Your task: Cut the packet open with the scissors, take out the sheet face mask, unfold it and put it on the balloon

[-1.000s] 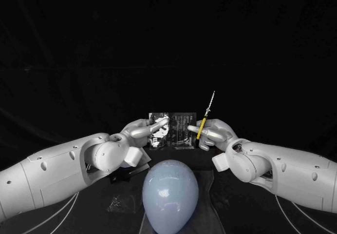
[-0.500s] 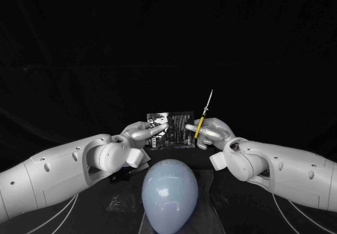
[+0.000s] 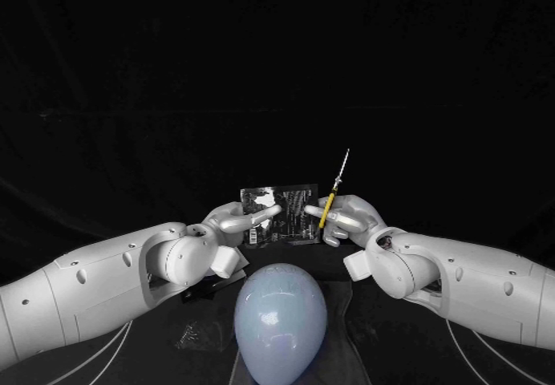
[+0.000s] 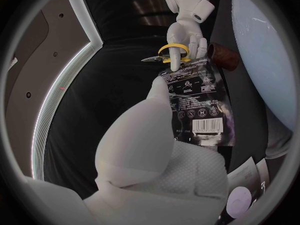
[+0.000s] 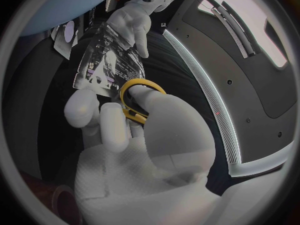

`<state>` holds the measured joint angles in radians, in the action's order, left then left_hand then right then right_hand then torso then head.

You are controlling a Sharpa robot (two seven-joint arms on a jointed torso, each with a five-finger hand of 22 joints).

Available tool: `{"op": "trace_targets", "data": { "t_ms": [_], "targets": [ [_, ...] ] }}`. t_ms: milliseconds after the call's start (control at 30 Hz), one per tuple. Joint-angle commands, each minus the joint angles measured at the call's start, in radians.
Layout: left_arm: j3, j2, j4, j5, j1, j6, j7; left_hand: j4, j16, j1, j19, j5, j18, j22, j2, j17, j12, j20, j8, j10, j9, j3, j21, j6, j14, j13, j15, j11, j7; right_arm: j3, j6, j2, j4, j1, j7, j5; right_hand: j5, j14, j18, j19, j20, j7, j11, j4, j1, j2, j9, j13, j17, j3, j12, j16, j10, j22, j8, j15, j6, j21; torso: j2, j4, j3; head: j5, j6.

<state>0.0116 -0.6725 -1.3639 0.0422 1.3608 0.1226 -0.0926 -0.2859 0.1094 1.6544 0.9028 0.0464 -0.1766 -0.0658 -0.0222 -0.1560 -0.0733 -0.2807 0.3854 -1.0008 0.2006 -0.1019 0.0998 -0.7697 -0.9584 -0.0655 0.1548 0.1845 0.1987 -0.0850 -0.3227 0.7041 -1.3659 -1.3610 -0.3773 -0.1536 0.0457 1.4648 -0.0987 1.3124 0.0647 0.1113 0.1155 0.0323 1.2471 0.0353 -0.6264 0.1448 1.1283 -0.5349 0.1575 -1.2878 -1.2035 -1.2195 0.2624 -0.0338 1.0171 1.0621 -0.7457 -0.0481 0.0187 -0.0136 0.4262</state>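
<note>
The right hand (image 3: 347, 220) has barely moved over the last second, holding the scissors (image 3: 333, 191). It grips the yellow handles, blades pointing up, just beside the packet's right edge. The left hand (image 3: 241, 220) pinches the packet's left side, holding it upright above the table (image 3: 387, 345). The balloon (image 3: 280, 321) lies at the middle of the table's near edge.

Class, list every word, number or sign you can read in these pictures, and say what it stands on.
On the packet: lines of white print, too small and blurred to read.
Also on the packet: a row of small signs and a barcode, its digits unreadable.
No other readable text.
</note>
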Motion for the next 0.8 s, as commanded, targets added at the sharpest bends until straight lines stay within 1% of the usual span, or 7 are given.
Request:
{"op": "trace_targets", "data": {
  "t_ms": [33,167,300,333,433,533,800],
  "targets": [
    [0.001,0.005,-0.002,0.024,0.001,-0.029,-0.042,0.004,0.01,0.015,0.014,0.002,-0.01,-0.001,0.018,-0.004,-0.008,0.001,0.005,-0.023,-0.001,0.001,-0.003,-0.023,-0.022,-0.001,-0.005,-0.007,0.02,0.002,0.001,-0.004,0.002,-0.001,-0.008,0.0,0.003,0.02,-0.012,0.003,0.001,-0.009,-0.086,0.001,0.011,0.019,-0.017,0.002,-0.001,-0.007,0.005,0.006,-0.177,-0.001,0.006,-0.008,0.001,0.003,0.0,0.0005,0.0004,0.0,0.0],
    [0.001,0.008,0.0,0.027,0.001,-0.016,-0.055,0.009,0.018,0.049,0.031,0.002,-0.012,-0.003,0.044,-0.008,-0.014,0.007,0.017,-0.052,0.002,0.018,0.004,-0.06,-0.04,-0.002,-0.014,-0.019,0.007,0.002,0.002,-0.006,0.002,-0.001,-0.007,0.0,0.003,0.02,-0.012,0.003,0.001,-0.009,-0.086,0.001,0.011,0.019,-0.017,0.002,-0.001,-0.007,0.005,0.006,-0.177,-0.001,0.006,-0.008,0.001,0.003,0.0,0.0008,0.0004,-0.001,0.001],
    [0.001,0.011,0.002,0.022,0.001,0.009,-0.058,0.015,0.036,0.131,0.075,0.003,-0.011,-0.006,0.07,-0.019,-0.016,0.032,0.024,-0.101,-0.001,0.061,0.021,-0.114,-0.081,0.001,-0.034,-0.037,-0.007,0.002,0.002,-0.007,0.001,-0.001,-0.007,0.0,0.003,0.02,-0.012,0.004,0.001,-0.008,-0.086,0.001,0.011,0.019,-0.018,0.003,-0.001,-0.007,0.005,0.006,-0.177,-0.002,0.006,-0.008,0.001,0.004,0.0,0.0006,0.0012,-0.003,0.003],
    [0.001,0.012,0.003,0.019,0.001,0.014,-0.056,0.018,0.043,0.163,0.099,0.004,-0.012,-0.008,0.074,-0.023,-0.018,0.049,0.029,-0.127,0.0,0.083,0.031,-0.14,-0.099,0.001,-0.041,-0.045,-0.009,0.002,0.002,-0.007,0.001,-0.001,-0.007,0.0,0.003,0.02,-0.012,0.004,0.001,-0.008,-0.086,0.001,0.011,0.019,-0.018,0.003,-0.001,-0.007,0.005,0.006,-0.177,-0.002,0.006,-0.008,0.001,0.004,0.0,0.0003,0.0011,-0.003,0.003],
    [0.001,0.012,0.004,0.004,0.001,0.036,-0.045,0.011,0.058,0.19,0.14,0.003,-0.01,-0.01,0.075,-0.033,-0.021,0.074,0.039,-0.182,0.004,0.122,0.048,-0.187,-0.14,0.001,-0.059,-0.06,-0.021,0.002,0.002,-0.006,0.0,-0.001,-0.008,0.0,0.003,0.02,-0.012,0.003,0.001,-0.008,-0.086,0.002,0.011,0.019,-0.018,0.003,-0.002,-0.008,0.005,0.007,-0.177,-0.002,0.006,-0.008,0.0,0.003,0.0,0.0004,0.0012,-0.002,0.004],
    [0.001,0.013,0.005,-0.01,0.001,0.05,-0.036,0.004,0.064,0.195,0.164,0.002,-0.01,-0.009,0.074,-0.039,-0.015,0.087,0.041,-0.213,0.007,0.162,0.056,-0.206,-0.164,0.001,-0.069,-0.07,-0.028,0.002,0.003,-0.005,-0.002,-0.001,-0.009,0.001,0.003,0.02,-0.012,0.003,0.0,-0.008,-0.086,0.002,0.012,0.02,-0.019,0.004,-0.003,-0.008,0.004,0.007,-0.177,-0.001,0.007,-0.008,0.0,0.002,0.0,0.0006,0.0012,-0.003,0.004],
    [0.001,0.014,0.004,-0.028,0.001,0.087,-0.032,-0.001,0.065,0.181,0.185,0.003,-0.009,-0.006,0.066,-0.046,-0.003,0.095,0.044,-0.241,0.015,0.214,0.059,-0.214,-0.184,0.002,-0.076,-0.076,-0.034,0.002,0.011,-0.003,-0.005,-0.001,-0.011,0.011,0.004,0.019,-0.012,0.0,0.001,-0.006,-0.084,0.007,0.014,0.021,-0.029,0.008,-0.005,-0.018,-0.002,0.009,-0.171,0.0,0.007,-0.008,-0.008,-0.001,0.0,0.0008,0.001,-0.001,0.002]
  ]
}}
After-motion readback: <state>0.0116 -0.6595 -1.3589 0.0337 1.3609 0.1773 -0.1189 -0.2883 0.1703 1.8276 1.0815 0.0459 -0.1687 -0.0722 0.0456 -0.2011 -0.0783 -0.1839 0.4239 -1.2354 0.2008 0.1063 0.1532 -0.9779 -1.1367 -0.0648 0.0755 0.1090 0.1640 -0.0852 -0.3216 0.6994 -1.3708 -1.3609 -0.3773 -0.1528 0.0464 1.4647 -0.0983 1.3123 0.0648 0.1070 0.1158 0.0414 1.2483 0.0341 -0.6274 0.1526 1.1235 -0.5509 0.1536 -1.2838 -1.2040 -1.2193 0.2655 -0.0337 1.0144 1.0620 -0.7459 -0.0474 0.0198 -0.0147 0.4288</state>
